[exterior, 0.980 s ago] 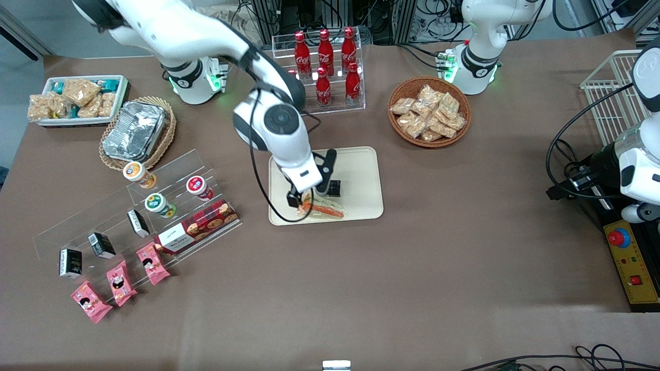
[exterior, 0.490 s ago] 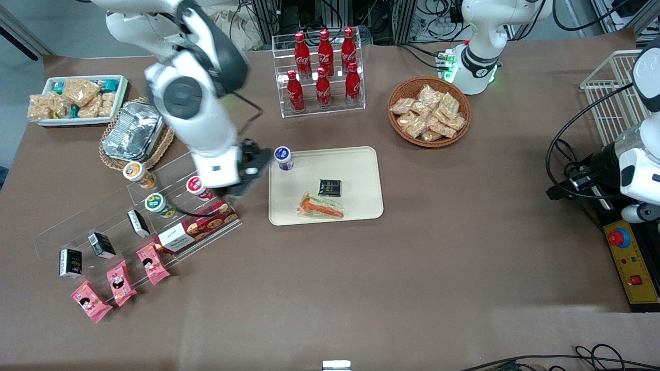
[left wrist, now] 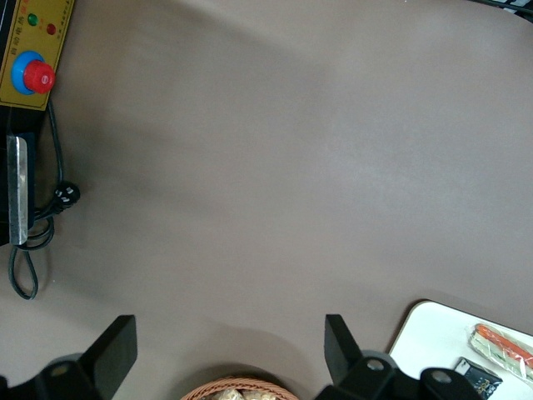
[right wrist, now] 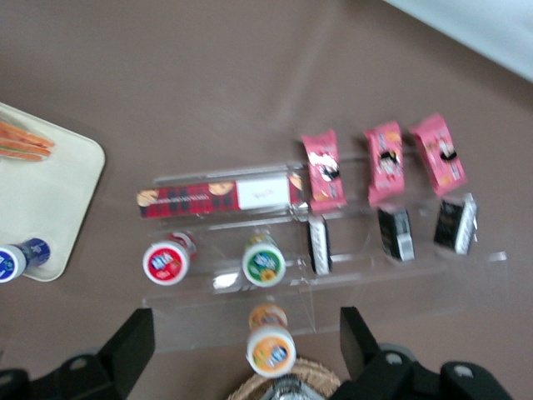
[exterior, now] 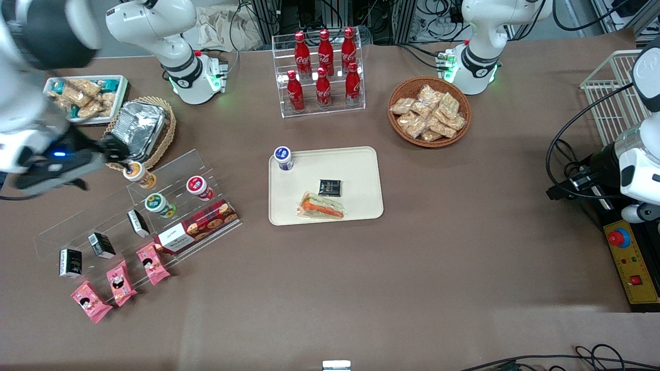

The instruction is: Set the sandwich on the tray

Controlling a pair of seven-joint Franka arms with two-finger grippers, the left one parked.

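Since a second ago the right arm has swung off the tray point(exterior: 361, 159) to the working arm's end of the surface point(exterior: 412, 268). Its end effector point(exterior: 111, 154) now hangs above the acrylic rack point(exterior: 129, 206), fingers apart and empty. The sandwich point(exterior: 320, 206) lies on the tray's near edge, long axis running 9 to 3 o'clock, at roughly 3 o'clock from the end effector, well apart. Placement appears complete.
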